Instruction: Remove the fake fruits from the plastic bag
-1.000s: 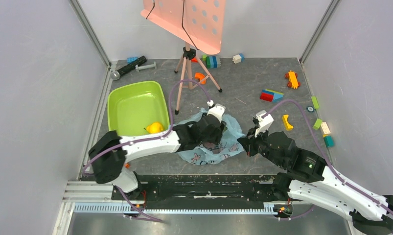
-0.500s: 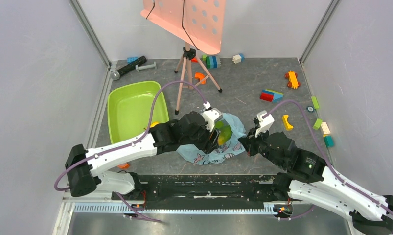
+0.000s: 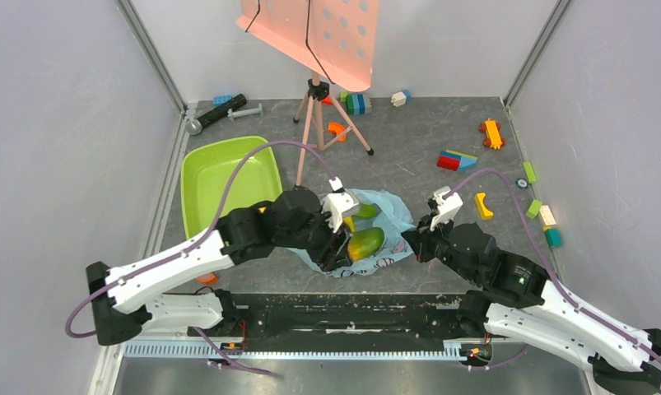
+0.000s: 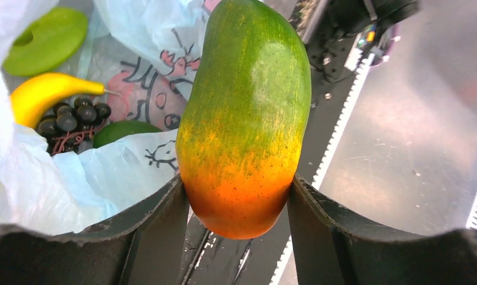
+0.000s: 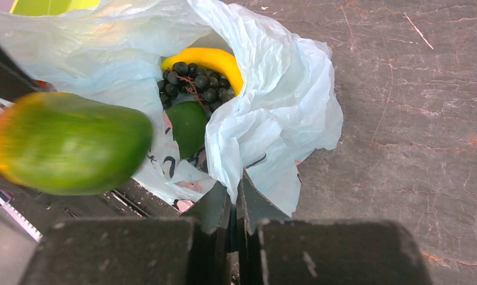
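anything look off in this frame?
Nothing spilled or damaged. Only oddity: the left gripper holds the mango by its orange tip, most of it overhanging. The right gripper pinches the plastic bag at its edge.

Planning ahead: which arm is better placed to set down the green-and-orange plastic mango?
Left. The left gripper holds the mango, with the lime-green tub on that side; the right gripper is shut on the light-blue plastic bag.
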Robot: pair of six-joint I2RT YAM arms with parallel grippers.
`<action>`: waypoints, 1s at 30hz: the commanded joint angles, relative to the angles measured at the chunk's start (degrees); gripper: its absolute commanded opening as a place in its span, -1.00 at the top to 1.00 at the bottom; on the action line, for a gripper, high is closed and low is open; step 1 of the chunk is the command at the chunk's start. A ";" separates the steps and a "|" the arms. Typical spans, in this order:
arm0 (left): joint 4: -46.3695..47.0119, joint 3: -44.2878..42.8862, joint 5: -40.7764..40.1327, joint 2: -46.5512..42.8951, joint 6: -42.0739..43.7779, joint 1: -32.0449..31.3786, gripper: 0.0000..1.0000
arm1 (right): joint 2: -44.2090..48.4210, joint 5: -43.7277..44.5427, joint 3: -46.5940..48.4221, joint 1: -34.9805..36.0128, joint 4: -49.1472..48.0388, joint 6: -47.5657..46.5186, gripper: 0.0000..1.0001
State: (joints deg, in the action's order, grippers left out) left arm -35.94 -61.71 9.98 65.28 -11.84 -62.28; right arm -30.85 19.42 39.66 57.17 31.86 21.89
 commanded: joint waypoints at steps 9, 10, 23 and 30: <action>-2.61 -7.57 1.73 -11.44 4.36 1.78 -0.19 | -0.32 0.37 -0.64 0.05 -1.97 1.60 1.00; -2.48 -7.91 0.53 -11.65 4.28 2.20 -0.18 | -0.30 0.34 -0.64 0.05 -1.88 1.74 1.00; 1.58 -10.35 -1.24 -11.47 1.95 17.15 -0.14 | -0.25 -0.26 -1.08 0.05 -1.62 1.90 1.00; 4.10 -5.16 -3.83 -14.25 -3.11 28.42 -0.15 | 0.07 -0.05 -1.43 0.05 -1.44 1.62 1.00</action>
State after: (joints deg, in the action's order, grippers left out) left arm -35.62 -69.17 8.51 53.30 -10.63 -39.22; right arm -31.18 19.27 38.68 57.17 31.73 22.98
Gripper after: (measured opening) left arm 0.632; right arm 0.009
